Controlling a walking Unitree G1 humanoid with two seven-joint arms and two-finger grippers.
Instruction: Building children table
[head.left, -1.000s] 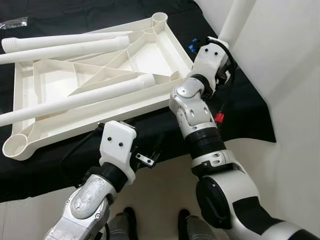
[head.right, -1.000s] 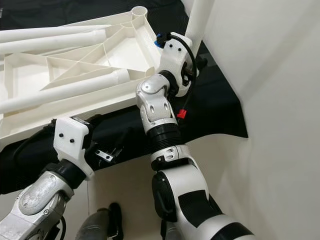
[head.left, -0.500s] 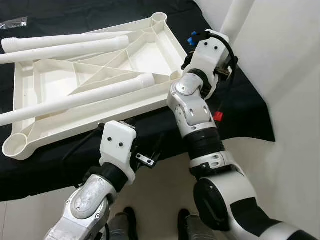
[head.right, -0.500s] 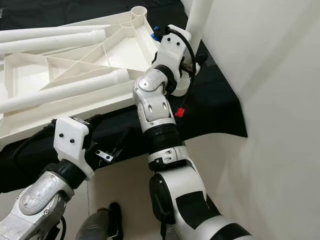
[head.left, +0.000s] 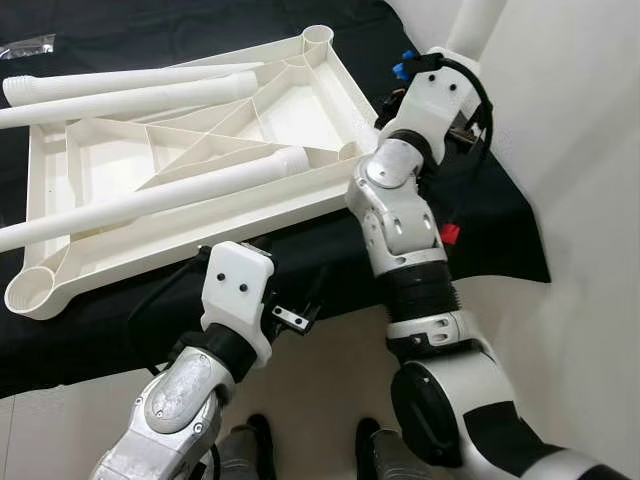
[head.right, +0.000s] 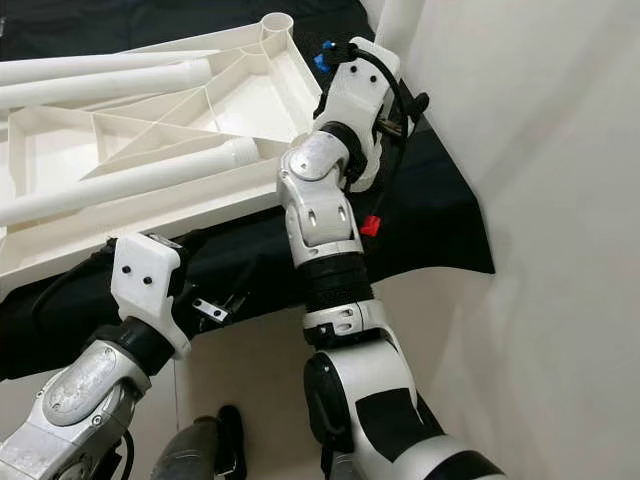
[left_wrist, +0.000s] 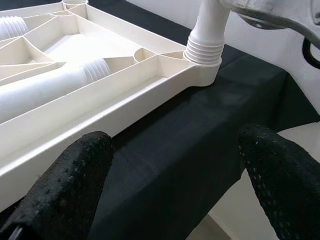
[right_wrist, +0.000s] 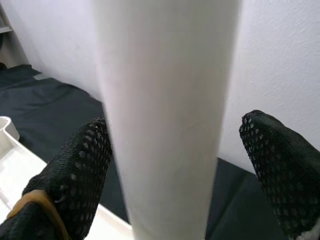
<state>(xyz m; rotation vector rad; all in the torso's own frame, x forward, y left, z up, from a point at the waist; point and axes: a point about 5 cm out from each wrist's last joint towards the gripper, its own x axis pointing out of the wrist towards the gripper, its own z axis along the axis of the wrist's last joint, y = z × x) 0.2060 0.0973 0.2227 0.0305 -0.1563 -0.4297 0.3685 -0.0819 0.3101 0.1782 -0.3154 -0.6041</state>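
Observation:
The white plastic table top (head.left: 180, 240) lies upside down on a black cloth (head.left: 490, 230). One white leg (head.left: 480, 20) stands upright in its near right corner socket, threaded collar (left_wrist: 204, 50) seated at the rim. My right gripper (right_wrist: 172, 165) is open around this leg, a black finger (right_wrist: 75, 170) on either side of the tube. Two loose legs (head.left: 130, 100) rest across the far side of the top, and a third (head.left: 150, 200) lies diagonally over its ribs. My left gripper (left_wrist: 175, 165) is open and holds nothing, low before the cloth's front edge, facing the corner with the upright leg.
A white wall (head.left: 590, 150) rises close on the right, just behind the upright leg. The cloth's front edge hangs over pale floor (head.left: 330, 380), where my feet (head.left: 250, 440) stand. A clear plastic bag (head.left: 30, 42) lies at the far left.
My right wrist has swung up and to the right around the upright leg. The left arm and the table parts have stayed put.

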